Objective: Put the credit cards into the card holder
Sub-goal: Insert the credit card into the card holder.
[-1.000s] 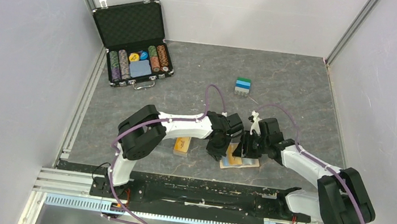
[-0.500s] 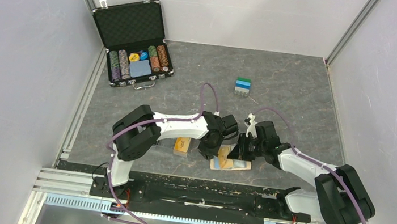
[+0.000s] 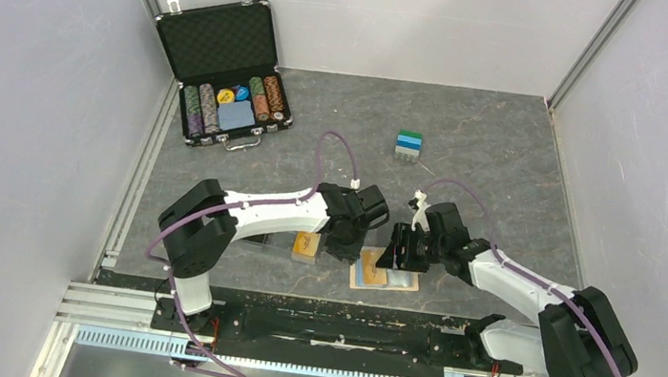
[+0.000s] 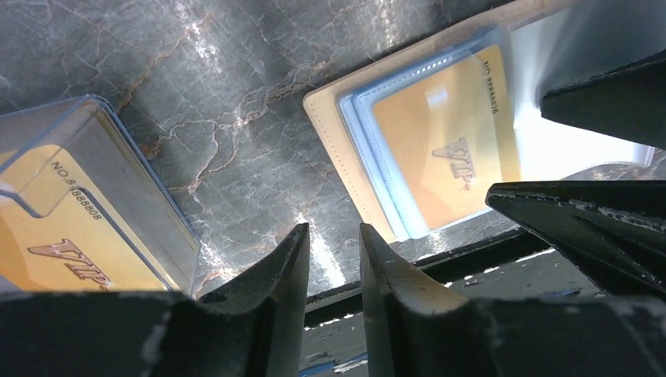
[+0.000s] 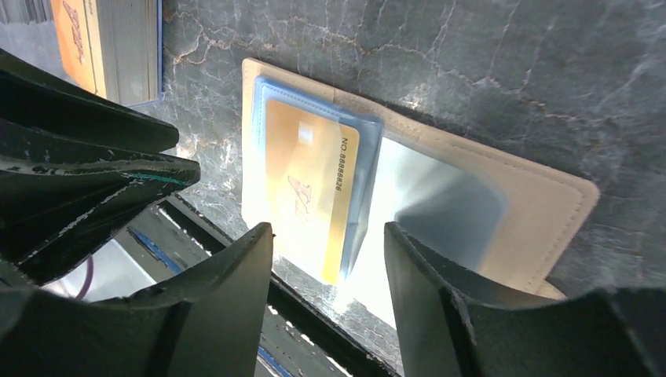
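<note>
The tan card holder [image 3: 384, 279] lies open on the table near the front edge. A gold credit card [image 5: 310, 184] sits in its clear inner sleeve [image 4: 440, 149], number side showing. My left gripper [image 3: 342, 245] hovers just left of the holder, over bare table. Its fingers [image 4: 292, 263] stand slightly apart with nothing between them. My right gripper [image 5: 326, 236] hangs over the holder's near edge, open and empty. More gold credit cards [image 4: 59, 236] stand stacked in a clear box [image 3: 307, 245] to the left of the left gripper.
An open black case of poker chips [image 3: 227, 89] stands at the back left. A small blue and green block [image 3: 409, 145] sits mid-table behind the arms. The table's front edge and black rail [image 3: 344, 307] run right below the holder.
Both grippers have moved slightly left, and the card holder has shifted left with them. Both sets of jaws have opened, and the card now lies in the sleeve.
</note>
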Controlling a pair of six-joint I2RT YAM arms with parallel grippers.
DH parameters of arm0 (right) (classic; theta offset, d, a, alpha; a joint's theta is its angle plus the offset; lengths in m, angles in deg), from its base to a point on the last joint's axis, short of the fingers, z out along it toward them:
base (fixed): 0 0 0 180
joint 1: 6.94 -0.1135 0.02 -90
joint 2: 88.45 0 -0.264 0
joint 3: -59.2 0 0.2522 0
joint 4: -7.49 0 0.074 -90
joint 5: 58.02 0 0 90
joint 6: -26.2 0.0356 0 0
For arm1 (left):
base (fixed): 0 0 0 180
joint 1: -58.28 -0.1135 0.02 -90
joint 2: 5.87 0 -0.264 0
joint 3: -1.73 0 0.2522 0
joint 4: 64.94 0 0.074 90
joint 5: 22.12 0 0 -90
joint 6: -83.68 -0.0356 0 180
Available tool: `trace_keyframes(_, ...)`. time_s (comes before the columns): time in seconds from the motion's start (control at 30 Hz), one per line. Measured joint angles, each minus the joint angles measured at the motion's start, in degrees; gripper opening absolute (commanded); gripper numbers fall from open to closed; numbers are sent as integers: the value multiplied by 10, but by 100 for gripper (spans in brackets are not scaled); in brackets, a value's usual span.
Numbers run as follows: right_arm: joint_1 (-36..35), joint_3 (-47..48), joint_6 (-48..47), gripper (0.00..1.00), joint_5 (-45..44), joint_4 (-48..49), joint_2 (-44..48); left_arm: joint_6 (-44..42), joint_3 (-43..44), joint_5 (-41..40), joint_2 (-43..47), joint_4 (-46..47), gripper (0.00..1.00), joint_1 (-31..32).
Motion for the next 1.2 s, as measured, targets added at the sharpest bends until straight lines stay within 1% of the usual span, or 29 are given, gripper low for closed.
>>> trace_keyframes(0.03, 0, 6, -4, 55, -7, -10, 3, 0, -4, 6, 4, 7, 36, -3)
trace_keyframes(0.1, 0, 16, -12, 43, -19, -25, 5, 0, -13, 12, 8, 22, 36, -9)
trace_keyframes(0.17, 0, 20, -19, 35, -28, -37, 6, 1, -21, 23, 8, 35, 35, -14)
trace_keyframes(0.27, 0, 21, -25, 27, -33, -50, 6, 8, -28, 36, 8, 49, 37, -16)
trace_keyframes(0.3, 0, 21, -27, 26, -33, -53, 6, 14, -32, 41, 8, 59, 42, -16)
trace_keyframes(0.37, 0, 21, -30, 22, -35, -57, 6, 22, -42, 55, 8, 80, 47, -16)
trace_keyframes(0.57, 0, 20, -35, 10, -36, -53, 0, 59, -97, 102, 10, 166, 49, -29)
trace_keyframes(0.7, 0, 14, -35, 6, -36, -45, -12, 82, -125, 128, 18, 210, 46, -43)
trace_keyframes(0.83, 0, 8, -34, 2, -36, -38, -19, 93, -132, 138, 19, 238, 44, -50)
trace_keyframes(1.07, 0, 5, -34, 1, -35, -26, -24, 97, -136, 133, 39, 234, 46, -50)
trace_keyframes(1.2, 0, 5, -34, 0, -34, -24, -24, 98, -136, 125, 64, 229, 44, -50)
